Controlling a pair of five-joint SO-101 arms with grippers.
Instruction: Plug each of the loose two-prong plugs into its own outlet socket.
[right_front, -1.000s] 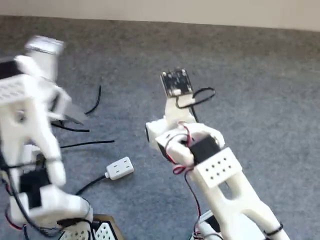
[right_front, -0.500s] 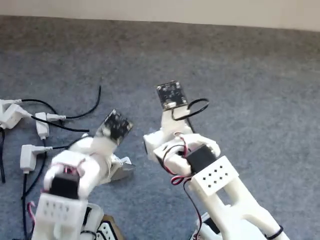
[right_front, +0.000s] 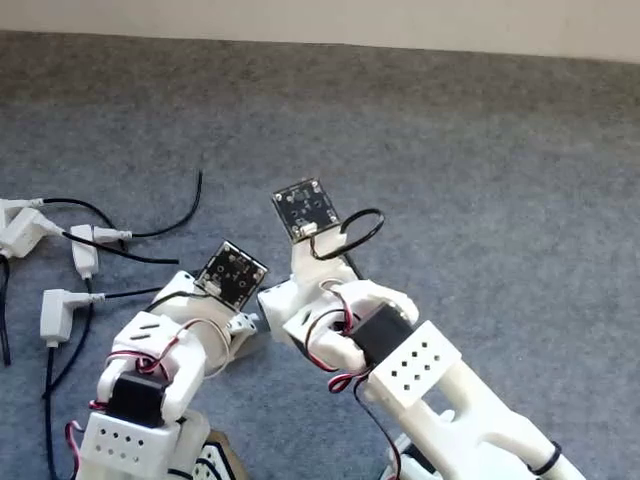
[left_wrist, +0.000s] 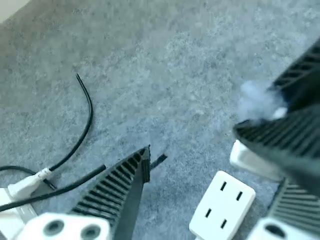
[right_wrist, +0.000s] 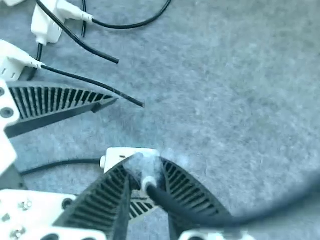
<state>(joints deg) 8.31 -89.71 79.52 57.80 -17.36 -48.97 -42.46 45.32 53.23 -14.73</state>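
Looking down from the high view, I saw both arms bent low over the grey carpeted bench (right_front: 500, 200). The left arm (right_front: 160, 360) and the right arm (right_front: 400, 370) were side by side with their wrists close together. The left gripper (left_wrist: 215, 170) had its jaws spread wide and held nothing. The white outlet socket (left_wrist: 222, 205) lay flat on the bench between them, its slots facing up. The right gripper (right_wrist: 147, 167) stood over the far side of the socket, its jaws drawn nearly together on what looked to me like a white plug (left_wrist: 250, 161). Their tips were still well above the socket. Well apart from all that, off to the left arm's side, plugs (right_front: 84, 252) already seated in their own sockets lay on the bench, trailing black cables (right_front: 190, 205) across the carpet.
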